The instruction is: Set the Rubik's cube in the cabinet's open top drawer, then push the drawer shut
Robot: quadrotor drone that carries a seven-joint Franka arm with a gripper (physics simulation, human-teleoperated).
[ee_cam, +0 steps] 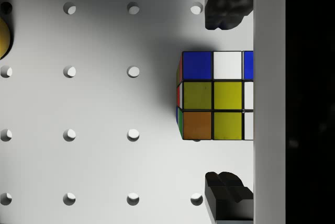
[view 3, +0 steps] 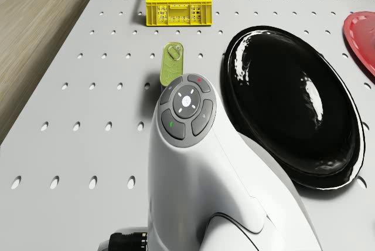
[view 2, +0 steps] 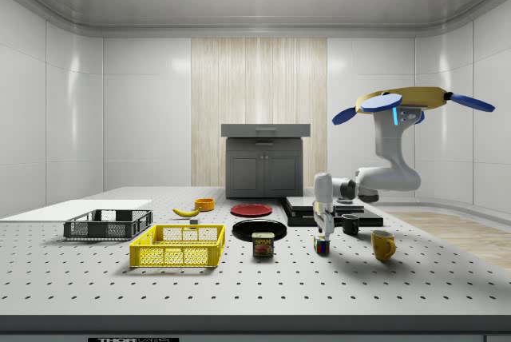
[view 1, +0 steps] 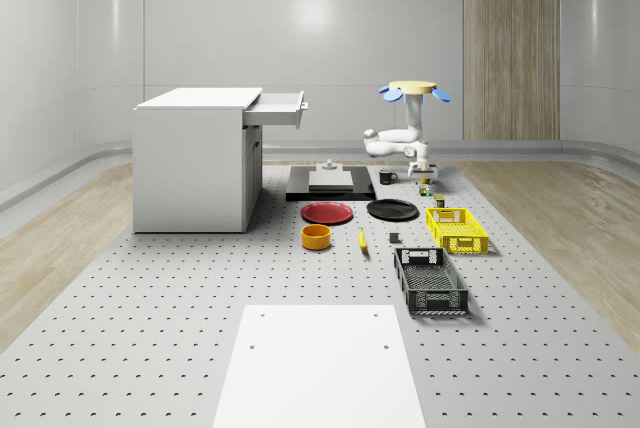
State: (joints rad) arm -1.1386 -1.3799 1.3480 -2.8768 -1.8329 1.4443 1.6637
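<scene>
Task barely started: Rubik's cube [ee_cam: 214, 96] sat on the worktop [ee_cam: 94, 103], not lifted, directly below the gripper [ee_cam: 226, 98] and between its fingers [ee_cam: 227, 4], which were spread wide with gaps on both sides, touching nothing. In the side view the cube [view 2: 322, 246] lay right under the gripper [view 2: 321, 230], with the spam can [view 2: 263, 244] just beside it and the yellow mug [view 2: 382, 244] a little further off on the opposite side. Cabinet [view 1: 195, 163] stood well apart from the gripper, its top drawer [view 1: 275, 108] pulled out and holding nothing that could be seen. Left to do: grasp, carry, drop in the drawer, push it shut.

Drone [view 2: 403, 102] hovered above the worktop, near the mugs. Arm hung down from the drone body, bent at the elbow [view 2: 391, 176], forearm ran level toward the cube, wrist turned straight down, so the gripper pointed vertically at the cube. Judged ready for the final descent and the close.
</scene>
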